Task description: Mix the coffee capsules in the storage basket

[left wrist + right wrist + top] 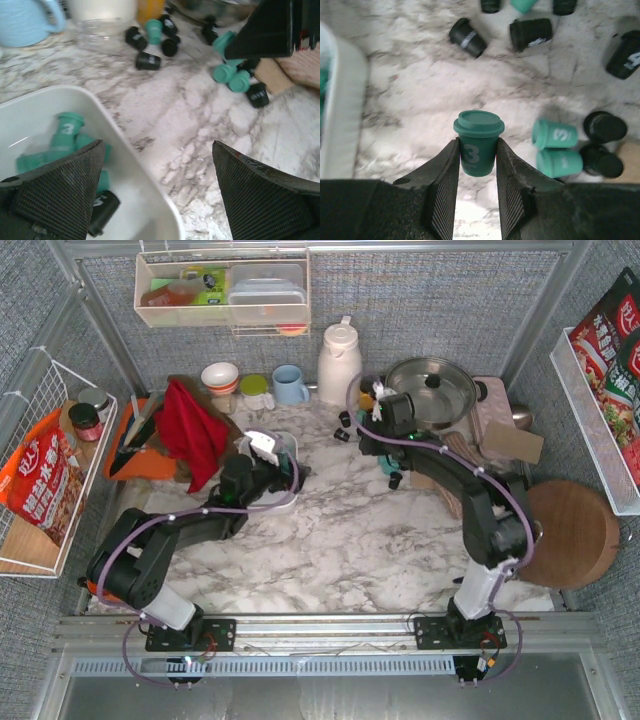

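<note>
My right hand (477,146) is clamped on a teal capsule (478,124) marked 3, its lid end sticking out past my fingertips above the marble table (410,85). Just right of this hand lie two loose teal capsules (555,136) and some black capsules (605,127), with more black ones ahead. The storage basket (345,100) sits off to its left. My left hand (157,146) is spread wide apart and holds nothing, straddling the basket's wall. Under its left finger, inside the basket, lie several teal pods (65,132) and one black pod (102,210).
</note>
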### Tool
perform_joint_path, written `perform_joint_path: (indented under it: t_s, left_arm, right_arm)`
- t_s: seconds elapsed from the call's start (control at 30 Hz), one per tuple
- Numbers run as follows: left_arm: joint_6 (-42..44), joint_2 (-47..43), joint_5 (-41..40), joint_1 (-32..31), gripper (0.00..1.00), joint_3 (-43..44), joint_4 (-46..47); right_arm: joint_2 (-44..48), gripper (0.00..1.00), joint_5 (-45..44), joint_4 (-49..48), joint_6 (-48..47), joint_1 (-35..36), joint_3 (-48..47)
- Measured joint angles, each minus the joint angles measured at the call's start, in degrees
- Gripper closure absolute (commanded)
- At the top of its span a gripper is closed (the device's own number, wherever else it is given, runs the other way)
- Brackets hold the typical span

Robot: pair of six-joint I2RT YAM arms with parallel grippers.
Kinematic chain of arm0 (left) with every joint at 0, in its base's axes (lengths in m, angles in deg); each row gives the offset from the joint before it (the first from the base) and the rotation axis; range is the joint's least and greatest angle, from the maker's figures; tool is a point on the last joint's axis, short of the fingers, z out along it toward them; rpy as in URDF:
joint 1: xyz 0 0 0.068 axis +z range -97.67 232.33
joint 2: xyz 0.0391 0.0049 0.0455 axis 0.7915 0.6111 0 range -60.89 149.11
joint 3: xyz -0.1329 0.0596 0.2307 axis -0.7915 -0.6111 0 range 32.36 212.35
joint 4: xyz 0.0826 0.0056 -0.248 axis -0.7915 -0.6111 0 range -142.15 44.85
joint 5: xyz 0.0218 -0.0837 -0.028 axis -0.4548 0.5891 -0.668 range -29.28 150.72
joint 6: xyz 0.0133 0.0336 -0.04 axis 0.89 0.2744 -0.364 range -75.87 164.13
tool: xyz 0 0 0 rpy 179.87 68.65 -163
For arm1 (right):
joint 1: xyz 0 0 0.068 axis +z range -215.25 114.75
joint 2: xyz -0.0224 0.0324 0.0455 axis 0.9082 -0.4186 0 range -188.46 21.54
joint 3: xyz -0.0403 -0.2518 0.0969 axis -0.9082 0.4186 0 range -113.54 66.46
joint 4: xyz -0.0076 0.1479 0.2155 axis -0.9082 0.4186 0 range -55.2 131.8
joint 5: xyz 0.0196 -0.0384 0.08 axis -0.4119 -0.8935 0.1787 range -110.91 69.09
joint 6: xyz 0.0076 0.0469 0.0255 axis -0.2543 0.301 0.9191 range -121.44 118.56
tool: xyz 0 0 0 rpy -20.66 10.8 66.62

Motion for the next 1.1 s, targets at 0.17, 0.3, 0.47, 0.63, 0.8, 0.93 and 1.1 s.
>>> perform_joint_path:
  t_s: [0.17,0.3,0.47,0.63,0.8,0.93,1.1]
  left_arm:
    - [9.9,2.1,1.7,-7.0,0.02,-4.7,8.9]
    - [16.7,7.5,5.0,-9.4,0.04,-11.2,23.8]
    - [22.0,11.3,8.9,-11.9,0.03,-13.1,37.4]
    - [27.1,11.2,10.3,-14.0,0.02,-13.0,43.0]
    - [29.9,10.8,10.2,-15.3,0.02,-13.6,44.4]
    - [31.7,10.8,8.9,-16.1,0.03,-13.7,44.4]
    - [33.7,10.8,8.1,-17.7,0.06,-13.6,44.4]
  right_arm:
    - [13.5,0.67,7.7,-8.0,2.4,1.0,17.2]
    - [23.6,0.67,14.0,-15.1,2.5,3.0,29.5]
    - [31.5,0.67,21.5,-23.8,2.1,6.2,37.7]
    - [31.1,0.67,27.8,-26.7,2.1,8.4,36.8]
    - [31.0,0.67,30.7,-27.2,1.9,10.4,35.5]
    - [30.2,0.66,31.9,-26.5,1.3,11.3,33.9]
    - [29.5,0.65,33.0,-25.3,0.4,12.3,33.1]
